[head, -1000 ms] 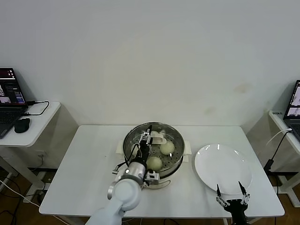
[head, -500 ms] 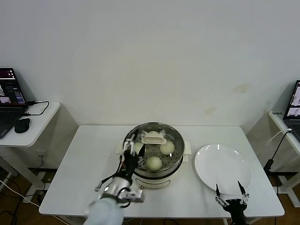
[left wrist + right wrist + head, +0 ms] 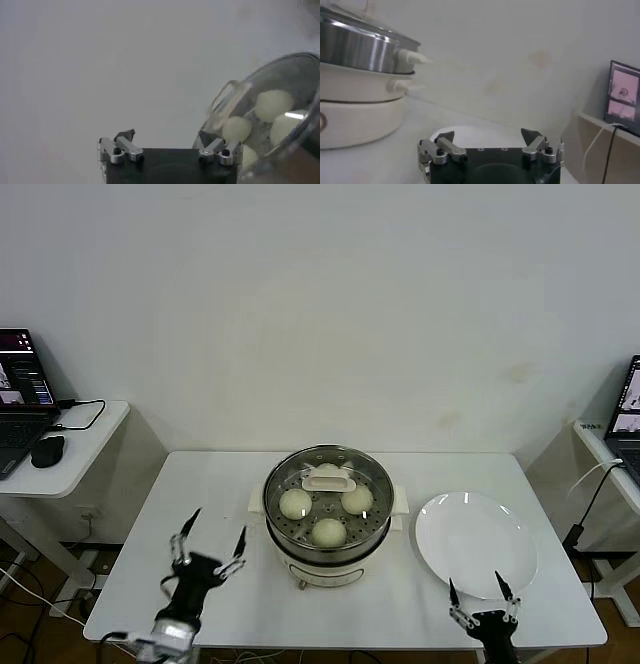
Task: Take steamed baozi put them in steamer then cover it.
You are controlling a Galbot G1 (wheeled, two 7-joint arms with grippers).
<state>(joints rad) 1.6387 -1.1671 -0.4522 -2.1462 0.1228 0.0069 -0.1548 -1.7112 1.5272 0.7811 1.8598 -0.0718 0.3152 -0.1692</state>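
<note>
The steamer (image 3: 326, 556) stands mid-table with the glass cover (image 3: 366, 476) on it, its cream bar handle (image 3: 329, 480) on top. Three baozi (image 3: 296, 504) show through the glass; a fourth lies partly hidden under the handle. My left gripper (image 3: 209, 536) is open and empty, high over the table to the steamer's left. Its wrist view shows the cover (image 3: 295, 72) and baozi (image 3: 273, 103) beside it. My right gripper (image 3: 482, 594) is open and empty at the table's front right, by the plate. The right wrist view shows the steamer (image 3: 357, 112).
A flat white plate (image 3: 475, 544) lies right of the steamer, also in the right wrist view (image 3: 485, 136). Side desks with laptops (image 3: 20, 399) stand at both sides. A wall (image 3: 320, 314) runs behind the table.
My left gripper has let go of the cover's handle and drawn back toward the front and to the left, away from the steamer. The cover now rests on the steamer. The right gripper barely moved.
</note>
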